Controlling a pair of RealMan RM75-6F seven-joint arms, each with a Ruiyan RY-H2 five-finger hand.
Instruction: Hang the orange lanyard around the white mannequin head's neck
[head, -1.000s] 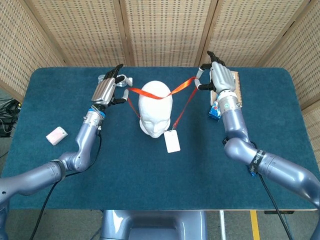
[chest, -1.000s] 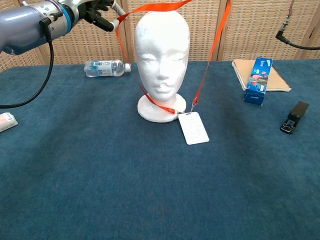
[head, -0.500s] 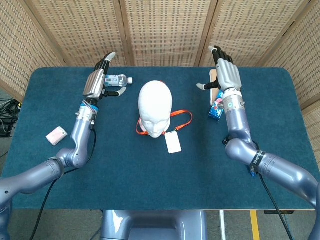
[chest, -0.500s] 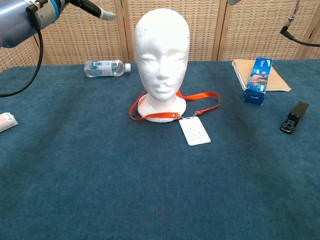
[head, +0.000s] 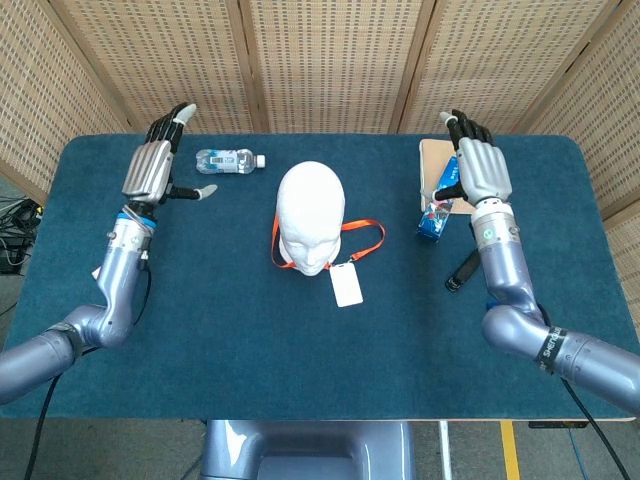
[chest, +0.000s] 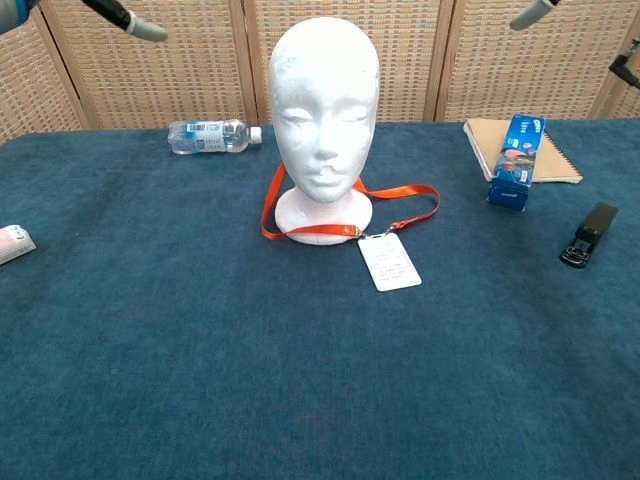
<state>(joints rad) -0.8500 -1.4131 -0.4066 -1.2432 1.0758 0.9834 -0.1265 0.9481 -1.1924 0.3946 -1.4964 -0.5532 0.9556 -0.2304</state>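
Observation:
The white mannequin head (head: 310, 215) (chest: 324, 110) stands upright mid-table. The orange lanyard (head: 364, 228) (chest: 400, 192) loops around its neck and lies on the cloth, with one slack loop trailing to the head's right side in view. Its white badge (head: 346, 285) (chest: 388, 262) rests flat in front of the base. My left hand (head: 155, 165) hovers open far to the left of the head, fingers spread, holding nothing. My right hand (head: 482, 168) is raised open at the right, above the notebook, also empty. In the chest view only fingertips of each hand show at the top corners.
A water bottle (head: 229, 159) (chest: 212, 135) lies behind the head at left. A notebook (chest: 525, 149) and a blue carton (head: 433, 220) (chest: 519, 160) stand at right, with a black stapler (head: 461, 271) (chest: 587, 235) nearer. A small pink-white item (chest: 12, 243) lies at far left.
Both hands let go of the lanyard, which dropped over the head and settled around the neck. The hands then opened and drew outward and away from the head.

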